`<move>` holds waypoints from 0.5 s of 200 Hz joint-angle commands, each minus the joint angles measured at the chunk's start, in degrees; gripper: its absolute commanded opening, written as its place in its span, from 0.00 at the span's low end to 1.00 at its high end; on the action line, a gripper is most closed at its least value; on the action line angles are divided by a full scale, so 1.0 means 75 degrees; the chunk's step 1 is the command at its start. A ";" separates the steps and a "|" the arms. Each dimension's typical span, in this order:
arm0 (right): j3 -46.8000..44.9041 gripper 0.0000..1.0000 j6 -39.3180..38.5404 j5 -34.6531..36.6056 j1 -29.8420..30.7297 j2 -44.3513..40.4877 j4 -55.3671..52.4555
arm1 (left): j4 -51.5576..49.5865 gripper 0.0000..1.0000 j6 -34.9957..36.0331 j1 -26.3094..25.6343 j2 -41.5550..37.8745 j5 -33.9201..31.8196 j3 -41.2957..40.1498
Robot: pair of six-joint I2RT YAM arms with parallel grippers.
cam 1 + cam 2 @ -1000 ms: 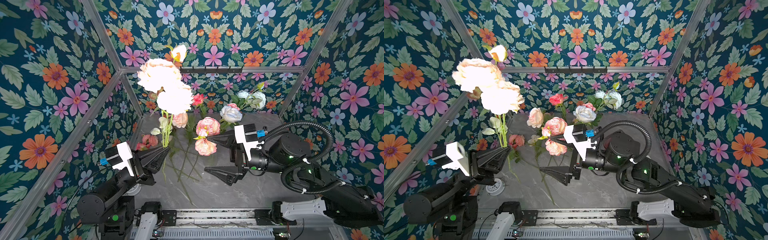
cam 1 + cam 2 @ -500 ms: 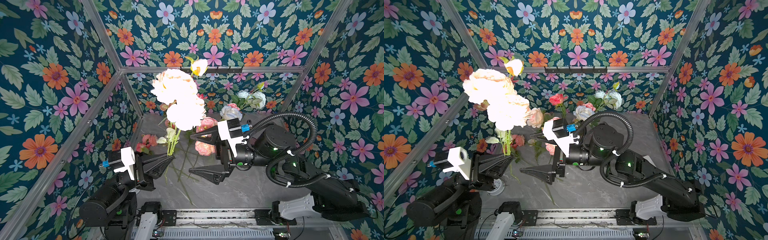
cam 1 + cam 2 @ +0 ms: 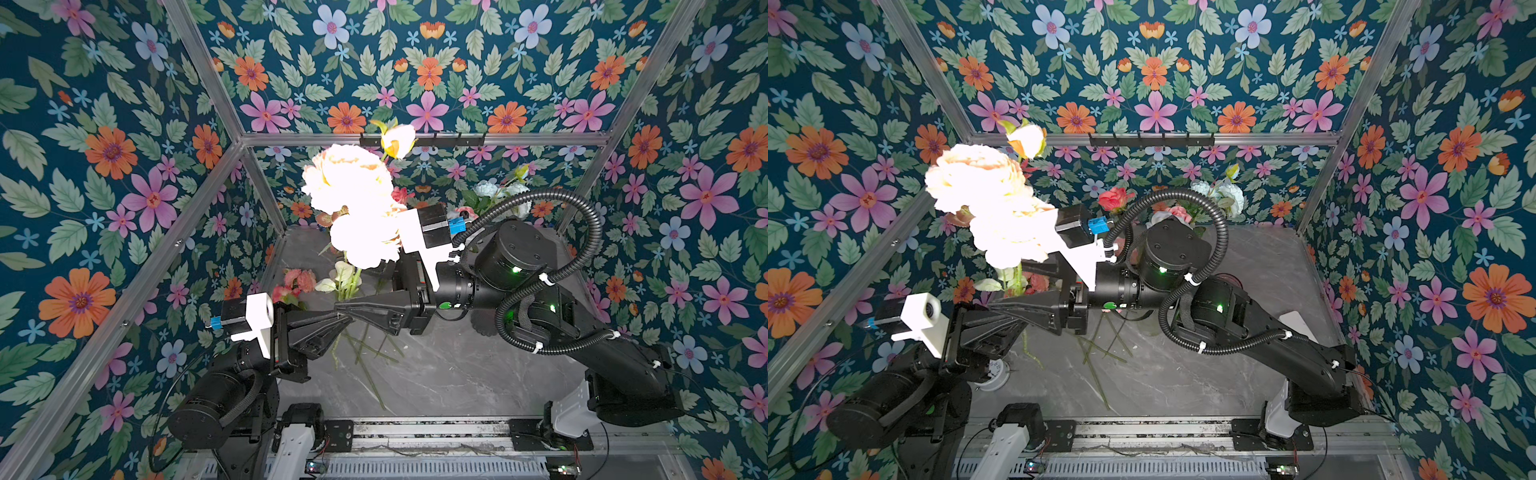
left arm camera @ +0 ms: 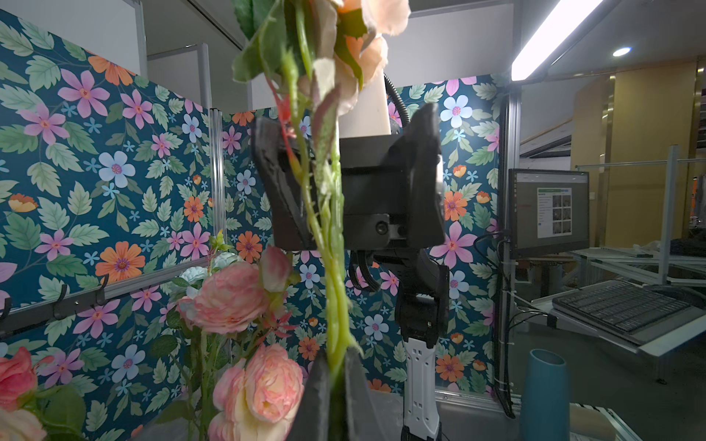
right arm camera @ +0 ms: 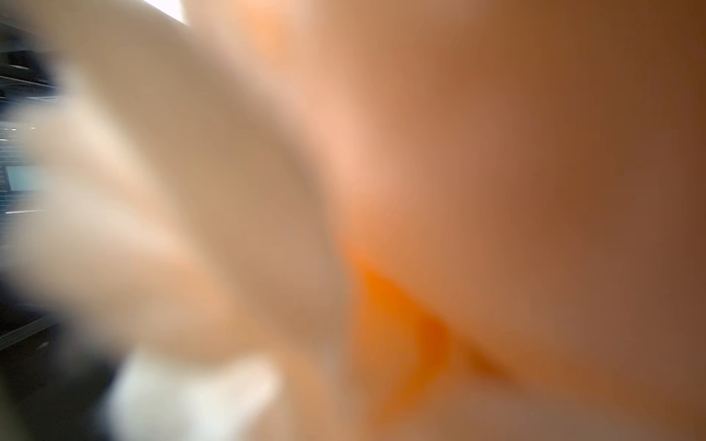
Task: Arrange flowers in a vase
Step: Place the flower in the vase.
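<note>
My left gripper [image 3: 348, 318] [image 3: 1020, 321] [image 4: 334, 359] is shut on the green stems [image 4: 328, 229] of a bunch of flowers. The bunch stands upright, with big peach-white blooms [image 3: 353, 195] [image 3: 984, 187] and a small bud [image 3: 399, 139] on top. My right gripper [image 3: 353, 286] [image 4: 347, 179] reaches in just above the left one. Its jaws stand apart with the stems between them, close to one finger [image 4: 282, 183]. Blurred peach petals fill the right wrist view. I cannot make out the vase for certain.
Pink flowers [image 3: 299, 280] [image 4: 233, 298] and loose stems [image 3: 365, 357] lie on the grey table [image 3: 436, 374]. White and red flowers [image 3: 498, 193] [image 3: 1115, 197] stand at the back wall. A blue tapered cylinder [image 4: 542, 385] stands past the right arm's base.
The right arm swung left to the held bunch and its jaws narrowed around the stems. The left gripper carried the bunch slightly away from the back wall.
</note>
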 commanded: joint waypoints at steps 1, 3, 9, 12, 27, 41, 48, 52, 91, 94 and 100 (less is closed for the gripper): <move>0.0018 0.04 0.0055 -0.0048 -0.0003 -0.0011 -0.0101 | 0.0366 0.00 -0.0271 0.0005 0.0033 -0.0024 -0.0033; -0.0015 0.00 0.0049 -0.0034 -0.0003 -0.0028 -0.0086 | 0.0319 0.00 -0.0249 0.0005 0.0043 -0.0053 -0.0033; -0.0118 0.00 0.0023 0.0023 -0.0002 -0.0103 -0.0039 | 0.0085 0.09 -0.0132 0.0005 0.0052 -0.0150 -0.0013; -0.0171 0.00 0.0020 0.0044 0.0003 -0.0146 -0.0002 | -0.0081 0.19 -0.0034 -0.0001 0.0040 -0.0194 0.0009; -0.0503 0.00 0.0034 0.0088 -0.0002 -0.0412 0.0135 | -0.1169 0.78 0.0665 0.0003 -0.0042 -0.0644 0.0123; -0.0688 0.00 0.0157 -0.0015 0.0005 -0.0661 0.0082 | -0.2380 0.90 0.1468 -0.0004 -0.0194 -0.1292 0.0326; -0.0747 0.00 0.0236 -0.0135 0.0001 -0.0779 -0.0005 | -0.3057 0.93 0.1885 0.0005 -0.0291 -0.1842 0.0454; -0.0791 0.00 0.0272 -0.0196 -0.0003 -0.0854 -0.0083 | -0.3539 0.95 0.2173 -0.0003 -0.0343 -0.2248 0.0558; -0.1635 0.00 0.0715 -0.0866 0.0000 -0.1861 -0.0544 | -0.5396 0.99 0.3358 0.0005 -0.0753 -0.5106 0.0812; -0.1755 0.00 0.0750 -0.0908 -0.0003 -0.1964 -0.0558 | -0.5429 0.99 0.3394 0.0005 -0.0763 -0.5182 0.0800; -0.2010 0.00 0.0801 -0.0940 -0.0001 -0.2207 -0.0569 | -0.5443 1.00 0.3381 0.0002 -0.0766 -0.5319 0.0754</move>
